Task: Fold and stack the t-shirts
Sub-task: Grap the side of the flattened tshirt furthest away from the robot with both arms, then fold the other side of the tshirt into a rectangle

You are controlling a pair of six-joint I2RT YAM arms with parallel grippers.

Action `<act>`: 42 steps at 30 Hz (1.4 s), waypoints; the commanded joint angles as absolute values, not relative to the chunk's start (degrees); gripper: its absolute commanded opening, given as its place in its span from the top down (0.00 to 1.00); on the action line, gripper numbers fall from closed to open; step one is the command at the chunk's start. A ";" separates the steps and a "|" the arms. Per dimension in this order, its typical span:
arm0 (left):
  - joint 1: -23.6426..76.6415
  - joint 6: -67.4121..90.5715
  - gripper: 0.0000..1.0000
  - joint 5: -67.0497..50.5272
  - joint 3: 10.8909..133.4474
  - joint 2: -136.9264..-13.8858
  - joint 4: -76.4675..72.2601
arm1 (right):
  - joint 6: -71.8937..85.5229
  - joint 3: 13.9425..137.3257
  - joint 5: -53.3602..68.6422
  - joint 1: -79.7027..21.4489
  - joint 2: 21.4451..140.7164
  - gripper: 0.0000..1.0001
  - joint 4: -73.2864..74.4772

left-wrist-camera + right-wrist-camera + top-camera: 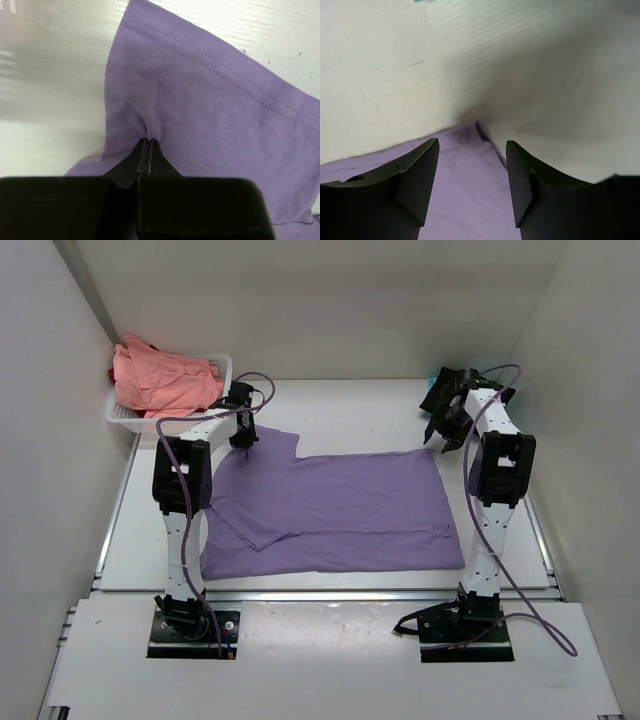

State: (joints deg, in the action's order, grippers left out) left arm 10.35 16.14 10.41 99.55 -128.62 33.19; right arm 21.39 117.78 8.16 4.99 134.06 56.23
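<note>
A lavender-purple t-shirt lies spread across the middle of the table, its near-left part folded over. My left gripper is shut on the shirt's far-left sleeve; the left wrist view shows the closed fingertips pinching a pucker of purple cloth. My right gripper is open and empty above the shirt's far-right corner, which shows between the spread fingers. Salmon-pink shirts are piled in the basket. A black shirt with a bit of teal lies at the far right.
A white lattice basket stands at the far left against the wall. White walls close in the left, back and right sides. The table's front edge runs just past the shirt's near hem.
</note>
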 commanded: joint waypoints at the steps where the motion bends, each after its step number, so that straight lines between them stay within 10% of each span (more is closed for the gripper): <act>1: 10.37 16.43 1.00 9.41 98.35 -125.86 35.86 | 20.74 121.02 6.51 4.49 136.58 0.47 57.83; 7: 9.67 16.70 1.00 8.96 96.07 -122.96 35.69 | 19.43 120.33 6.33 2.38 137.90 0.57 59.33; 9: 9.49 16.70 1.00 8.88 95.63 -122.35 36.03 | 19.34 119.45 6.59 2.11 137.55 1.00 58.98; 25: 6.42 16.00 1.00 5.10 83.77 -104.96 34.37 | 16.97 114.09 0.27 4.74 126.40 1.00 58.71; 42: 7.65 16.43 1.00 5.44 55.11 -80.61 32.17 | 15.56 69.45 0.88 4.65 94.68 1.00 44.39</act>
